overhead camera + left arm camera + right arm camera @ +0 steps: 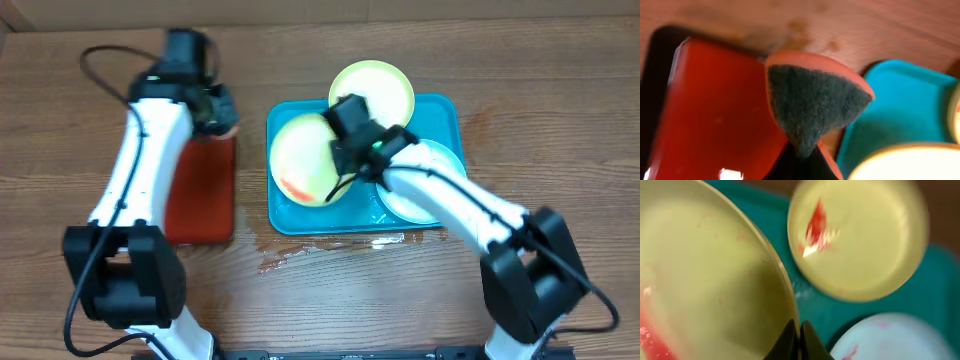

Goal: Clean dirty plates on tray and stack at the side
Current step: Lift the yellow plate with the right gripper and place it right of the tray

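Yellow-green plate pinched between right fingers; orange sponge clenched between left fingers.

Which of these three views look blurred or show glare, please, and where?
Overhead: evenly lit but both grippers blurred by motion, with wet-looking glints on the table before the turquoise tray. Left wrist: soft throughout, the sponge fuzzy, a glare spot on the red tray. Right wrist: the far plate is smeared by blur; the near plate is sharper at its rim.
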